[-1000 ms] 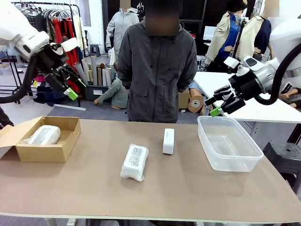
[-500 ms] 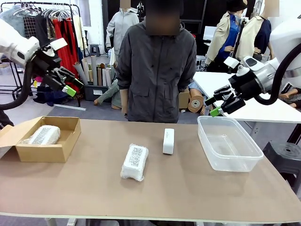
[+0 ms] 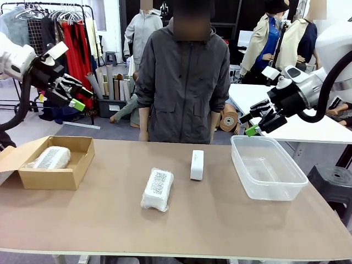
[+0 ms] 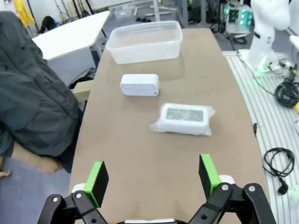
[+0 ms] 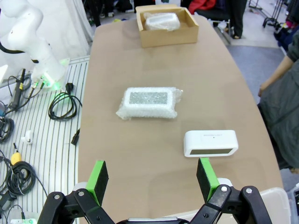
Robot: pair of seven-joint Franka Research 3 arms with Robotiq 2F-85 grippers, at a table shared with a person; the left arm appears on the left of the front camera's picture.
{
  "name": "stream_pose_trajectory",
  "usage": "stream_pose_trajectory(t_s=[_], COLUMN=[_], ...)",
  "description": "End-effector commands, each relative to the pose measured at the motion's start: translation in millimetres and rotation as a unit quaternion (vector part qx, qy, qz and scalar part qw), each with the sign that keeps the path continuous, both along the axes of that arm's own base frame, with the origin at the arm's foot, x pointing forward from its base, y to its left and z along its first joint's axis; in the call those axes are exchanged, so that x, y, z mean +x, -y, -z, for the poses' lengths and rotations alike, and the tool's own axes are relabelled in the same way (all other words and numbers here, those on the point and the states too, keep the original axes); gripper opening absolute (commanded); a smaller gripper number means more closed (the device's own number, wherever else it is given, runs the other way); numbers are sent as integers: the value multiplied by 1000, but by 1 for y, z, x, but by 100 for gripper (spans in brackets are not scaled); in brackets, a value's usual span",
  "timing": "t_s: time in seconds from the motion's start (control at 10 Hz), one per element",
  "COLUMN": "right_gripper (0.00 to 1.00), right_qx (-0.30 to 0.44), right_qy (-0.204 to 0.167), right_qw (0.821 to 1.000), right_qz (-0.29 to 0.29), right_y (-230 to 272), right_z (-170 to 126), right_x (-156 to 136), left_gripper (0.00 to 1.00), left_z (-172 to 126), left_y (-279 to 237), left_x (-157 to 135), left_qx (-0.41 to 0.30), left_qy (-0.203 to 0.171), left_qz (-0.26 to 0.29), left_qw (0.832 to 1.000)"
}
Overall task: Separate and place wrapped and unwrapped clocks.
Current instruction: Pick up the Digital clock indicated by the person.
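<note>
Left fingers: raised well above the worktop at my left side, higher than the box and apart from it. They are spread wide with nothing between them. In my left wrist view the green pads stand far apart, and bare worktop shows in the gap.
Right fingers: raised at my right side, near the far rim of the tub and not touching it. They are spread wide and hold nothing. In my right wrist view the pads stand far apart over bare worktop.
Boxed wrapped clock: lies inside the box at the left end of the worktop. The bubble wrap is intact and the dark speckled patch faces up.
Loose wrapped clock: lies flat near the middle of the worktop, patch up. It is well apart from the box and touches nothing else.
Bare clock: lies on the worktop between the loose wrapped clock and the tub, a little farther from me than the loose one. It touches neither.
Tub: clear plastic, at the right end of the worktop. I see nothing in it.
Person: stands at the far edge in a grey jacket, arms down at the sides.
</note>
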State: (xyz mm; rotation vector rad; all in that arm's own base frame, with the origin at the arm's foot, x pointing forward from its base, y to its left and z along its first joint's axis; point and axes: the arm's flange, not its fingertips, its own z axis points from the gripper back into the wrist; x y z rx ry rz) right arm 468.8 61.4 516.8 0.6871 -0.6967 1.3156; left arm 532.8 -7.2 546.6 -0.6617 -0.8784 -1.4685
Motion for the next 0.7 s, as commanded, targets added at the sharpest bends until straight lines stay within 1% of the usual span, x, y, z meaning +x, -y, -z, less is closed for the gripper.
stream_pose_trajectory(t_s=[0.0, 0.1, 0.3, 0.4, 0.5, 0.6], right_gripper=[100, 100, 100, 100, 100, 100], right_qx=[0, 0, 0, 0, 0, 0], right_qy=[1, 1, 1, 1, 1, 1], right_qw=[1000, 1000, 1000, 1000, 1000, 1000], right_qz=[-1, -1, -1, -1, -1, -1], right_y=[0, 0, 0, 0, 0, 0], right_z=[0, 0, 0, 0, 0, 0], right_x=[-1, -1, -1, -1, -1, -1], left_gripper=[100, 100, 100, 100, 100, 100], left_z=[9, 7, 9, 8, 7, 7], left_y=[7, 9, 8, 10, 8, 8], left_x=[-12, -12, -13, -13, -6, -6], left_qx=[24, 33, 41, 59, 32, 32], left_qy=[30, 33, 26, 16, 25, 25], left_qz=[-15, -20, -20, -42, -20, -20], left_qw=[999, 999, 999, 997, 999, 999])
